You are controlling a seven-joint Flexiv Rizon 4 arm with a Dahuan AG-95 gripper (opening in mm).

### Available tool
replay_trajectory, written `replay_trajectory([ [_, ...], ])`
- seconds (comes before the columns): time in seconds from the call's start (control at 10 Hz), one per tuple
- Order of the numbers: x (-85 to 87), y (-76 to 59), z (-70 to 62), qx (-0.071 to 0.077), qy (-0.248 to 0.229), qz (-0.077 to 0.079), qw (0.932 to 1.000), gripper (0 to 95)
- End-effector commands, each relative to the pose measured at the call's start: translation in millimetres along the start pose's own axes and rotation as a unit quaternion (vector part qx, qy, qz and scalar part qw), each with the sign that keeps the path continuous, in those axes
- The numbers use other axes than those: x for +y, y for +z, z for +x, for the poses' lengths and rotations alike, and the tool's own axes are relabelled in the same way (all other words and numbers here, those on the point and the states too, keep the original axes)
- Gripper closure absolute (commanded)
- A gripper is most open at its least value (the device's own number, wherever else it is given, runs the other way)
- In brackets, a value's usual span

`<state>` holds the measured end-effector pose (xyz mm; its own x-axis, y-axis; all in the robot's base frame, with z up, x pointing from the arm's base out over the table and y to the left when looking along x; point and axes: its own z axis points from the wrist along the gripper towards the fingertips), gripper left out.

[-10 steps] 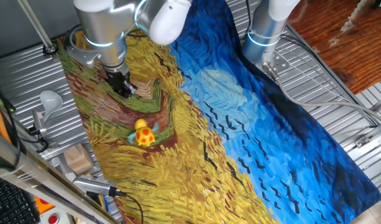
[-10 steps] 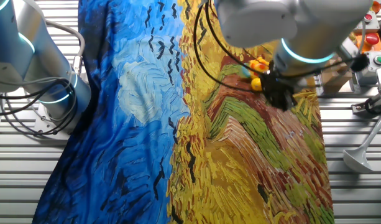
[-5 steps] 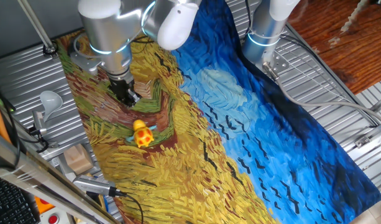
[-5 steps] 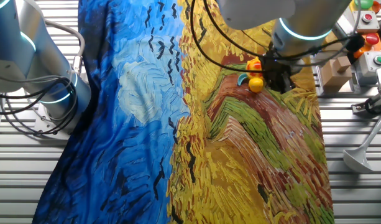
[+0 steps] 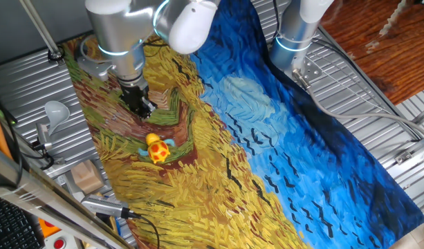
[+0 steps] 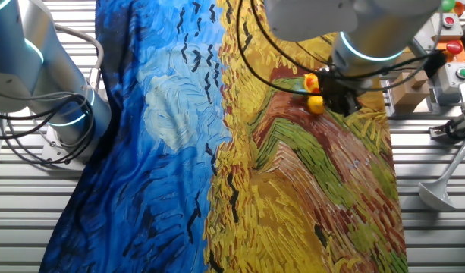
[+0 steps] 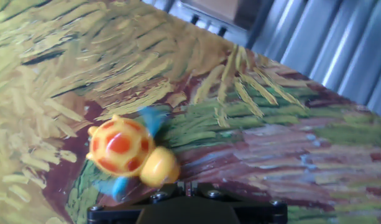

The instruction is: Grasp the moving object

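Step judged as approach, grasp not yet made; the gripper (image 5: 140,104) was hung above the painted cloth (image 5: 281,138), apart from the toy figure (image 5: 157,148), which was lying on the yellow-brown part of the cloth, nearer the wooden block (image 5: 86,176); in the hand view the toy (image 7: 131,152) was seen just ahead of the gripper base, left of centre; finger opening could not be told, tips hidden or too dark; nothing was seen held; next move judged to call for shifting over the toy, then descent and closing; toy was rounded, glossy plastic, orange-spotted shell, teal flippers blurred; cloth was flat, with brushstroke print.
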<state>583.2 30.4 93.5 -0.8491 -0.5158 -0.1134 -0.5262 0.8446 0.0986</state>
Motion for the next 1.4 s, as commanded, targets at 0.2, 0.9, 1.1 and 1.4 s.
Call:
replay_trajectory([
  [0.2, 23.8, 13.7, -14.6, -0.019, -0.085, -0.015, 0.9961, 19.0],
  [0.9, 26.2, 17.6, -16.5, -0.008, -0.375, 0.012, 0.927, 0.0],
  [1.1, 24.2, 13.7, -15.6, 0.008, -0.349, 0.012, 0.9371, 19.0],
  [1.4, 24.2, 13.7, -15.6, 0.049, -0.287, 0.025, 0.9565, 19.0],
])
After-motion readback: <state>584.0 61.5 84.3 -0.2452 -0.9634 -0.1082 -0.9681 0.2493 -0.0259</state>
